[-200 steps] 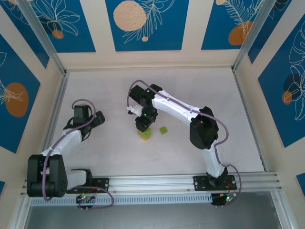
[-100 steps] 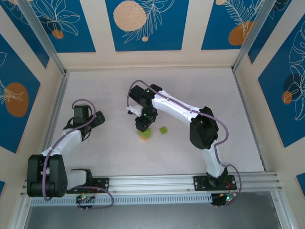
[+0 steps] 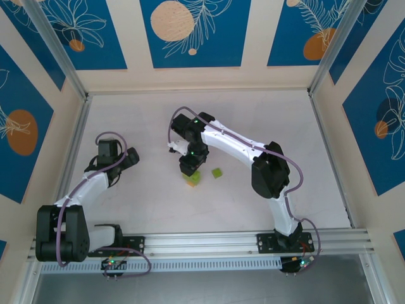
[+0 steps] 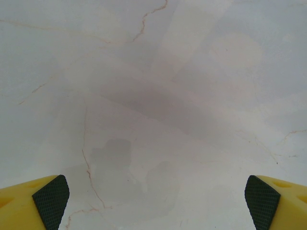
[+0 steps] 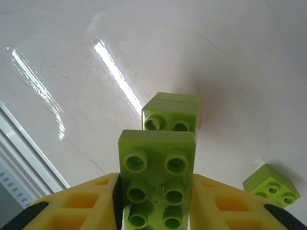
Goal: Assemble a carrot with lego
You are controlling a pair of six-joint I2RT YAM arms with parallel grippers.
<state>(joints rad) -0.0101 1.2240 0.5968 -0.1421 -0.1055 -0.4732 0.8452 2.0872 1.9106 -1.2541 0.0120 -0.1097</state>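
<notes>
My right gripper (image 3: 189, 166) is shut on a lime-green rectangular lego brick (image 5: 157, 179), its studs facing the wrist camera between the yellow fingers (image 5: 91, 206). Just beyond the brick's tip stands the partly built carrot (image 5: 172, 112), a lime-green stack on the table. From above the carrot (image 3: 192, 179) shows an orange brick at its near edge, directly under the gripper. I cannot tell whether the held brick touches the stack. A loose lime-green square brick (image 3: 217, 172) lies to its right, also at the wrist view's lower right (image 5: 272, 184). My left gripper (image 3: 129, 158) stands open over bare table, empty.
The white marbled table (image 3: 253, 114) is walled in by blue-patterned panels and metal posts (image 3: 57, 50). The left gripper's black pads (image 4: 50, 199) sit wide apart above the tabletop (image 4: 153, 96). A metal rail (image 3: 209, 242) runs along the near edge.
</notes>
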